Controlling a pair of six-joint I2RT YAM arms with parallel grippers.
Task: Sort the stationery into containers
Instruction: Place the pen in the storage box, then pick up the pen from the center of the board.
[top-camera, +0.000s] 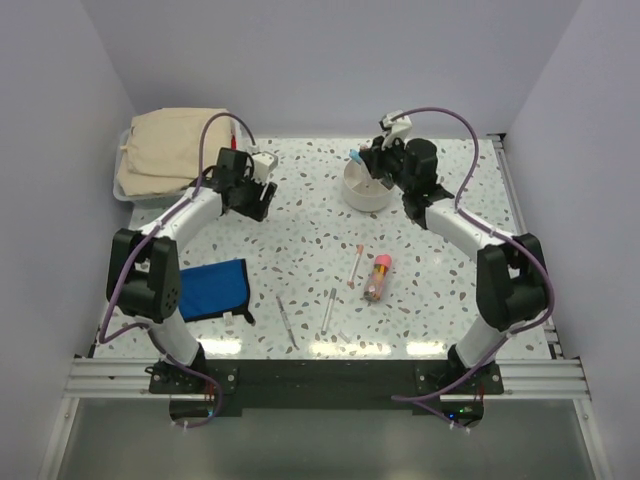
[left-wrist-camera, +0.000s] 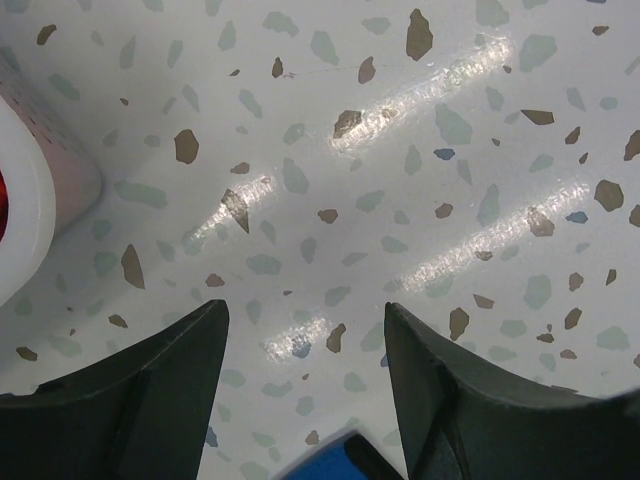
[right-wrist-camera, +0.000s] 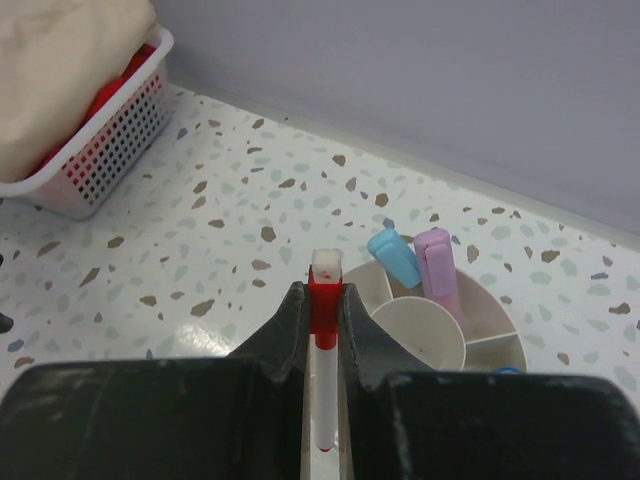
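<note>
Red-tipped pen clamped in right fingers (wrist view only) — left fingers apart.

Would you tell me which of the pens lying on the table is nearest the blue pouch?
The grey pen, leftmost of the three, just right of the pouch; the white pen and red-tipped pen lie farther right.

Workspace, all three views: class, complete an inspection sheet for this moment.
Surface: speckled table, four items loose.
Job's things: silver pen, pale pen, red-tipped pen, pink-red tube lying loose; blue-capped stick, pink marker in round cup; white basket far left.
Clutter: blue pouch; beige cloth piled in the basket.
Grippers: left gripper open over bare table; right gripper shut on red-and-white pen by the cup.
Cables: purple cables, clear of the items.
Surroundings: plain walls; nothing else seen.
</note>
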